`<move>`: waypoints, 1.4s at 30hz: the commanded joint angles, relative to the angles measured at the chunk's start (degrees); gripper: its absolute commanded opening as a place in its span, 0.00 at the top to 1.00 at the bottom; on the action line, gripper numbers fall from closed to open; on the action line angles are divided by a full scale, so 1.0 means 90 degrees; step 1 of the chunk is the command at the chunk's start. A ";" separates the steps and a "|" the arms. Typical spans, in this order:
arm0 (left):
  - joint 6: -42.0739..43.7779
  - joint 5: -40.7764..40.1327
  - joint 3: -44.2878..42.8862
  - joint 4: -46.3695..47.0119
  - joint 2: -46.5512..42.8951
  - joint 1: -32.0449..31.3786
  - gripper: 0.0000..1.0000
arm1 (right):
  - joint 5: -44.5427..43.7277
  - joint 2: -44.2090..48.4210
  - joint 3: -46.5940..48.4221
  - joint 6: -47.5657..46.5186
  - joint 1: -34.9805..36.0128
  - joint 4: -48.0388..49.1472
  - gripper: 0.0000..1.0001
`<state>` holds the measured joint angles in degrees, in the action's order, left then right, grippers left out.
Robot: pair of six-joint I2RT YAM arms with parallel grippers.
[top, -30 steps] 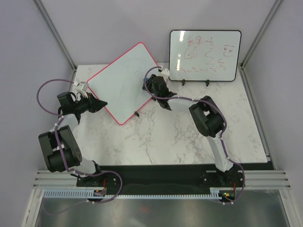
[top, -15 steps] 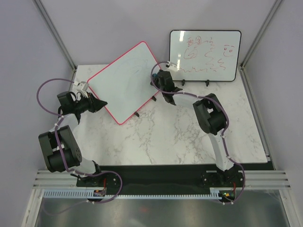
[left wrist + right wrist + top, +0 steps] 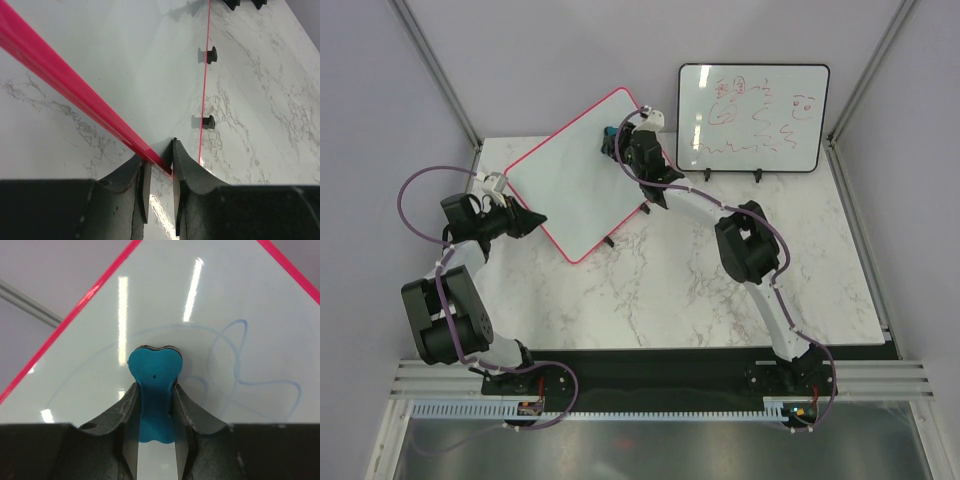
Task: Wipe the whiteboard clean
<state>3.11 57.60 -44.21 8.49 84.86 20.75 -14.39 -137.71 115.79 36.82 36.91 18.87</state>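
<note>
Pink-red framing edges the whiteboard (image 3: pixel 582 175), which stands tilted at the rear left of the bench (image 3: pixel 700 290). The panel is judged light, rigid and slick-faced, and is best gripped by its frame rather than its glossy surface. The left end effector (image 3: pixel 160 162) is clamped on that frame at the lower left edge, while the right end effector (image 3: pixel 155 390) is clenched around a blue eraser (image 3: pixel 154 367) set against the surface beside faint blue loops (image 3: pixel 250 383).

A white marble-patterned tabletop with grey veins (image 3: pixel 650 290) sits between plain pale lilac-grey walls (image 3: pixel 530 50), with slanting aluminium corner posts (image 3: pixel 435 65) at the back and a black strip (image 3: pixel 660 358) and ribbed aluminium rails (image 3: pixel 660 380) along its near edge.
</note>
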 commanded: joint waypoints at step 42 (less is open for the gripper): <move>0.1040 -0.0297 -0.0157 0.0131 -0.0317 -0.0011 0.98 | 0.0545 -0.0451 0.0612 -0.2451 0.0031 -0.1306 1.00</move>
<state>3.88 57.52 -44.21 5.85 84.27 20.86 -7.11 -142.41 124.07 16.36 37.98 12.47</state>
